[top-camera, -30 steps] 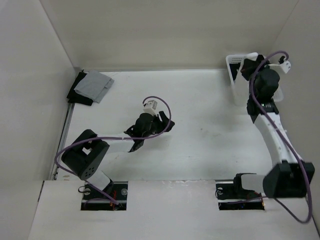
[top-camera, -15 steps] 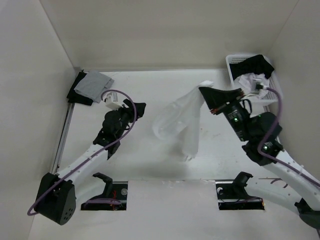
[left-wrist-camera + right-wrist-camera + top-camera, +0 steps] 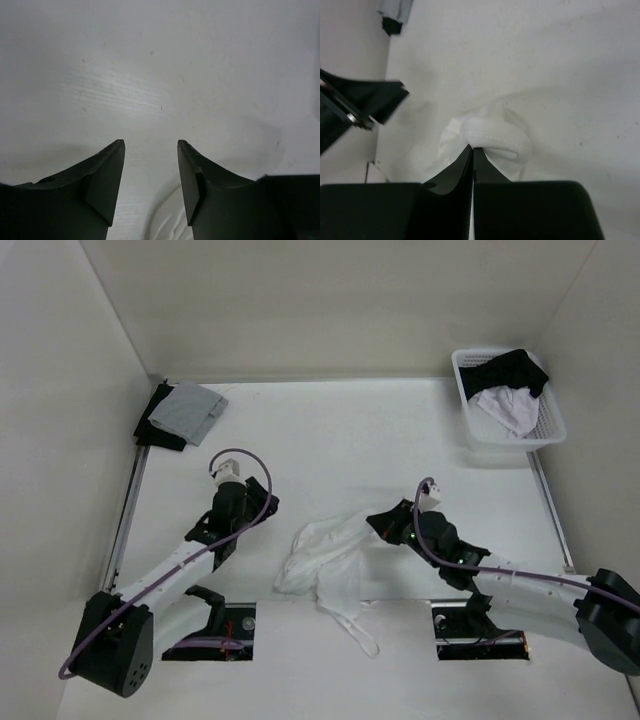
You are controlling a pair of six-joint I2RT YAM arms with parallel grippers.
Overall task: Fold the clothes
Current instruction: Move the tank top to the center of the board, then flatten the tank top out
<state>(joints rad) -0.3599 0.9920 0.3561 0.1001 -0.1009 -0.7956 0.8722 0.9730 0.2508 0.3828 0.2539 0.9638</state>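
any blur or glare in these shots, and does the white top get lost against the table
Top external: soft even light, no glare; the white garment nearly blends into the table, read by its fold shadows. Left wrist: fingers crisp, faint shadows on the table. Right wrist: the left arm at the edge is smeared, the fold in the right gripper sharp.

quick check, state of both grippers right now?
left gripper: open, nothing between its fingers.
right gripper: shut on a fold of the white garment.
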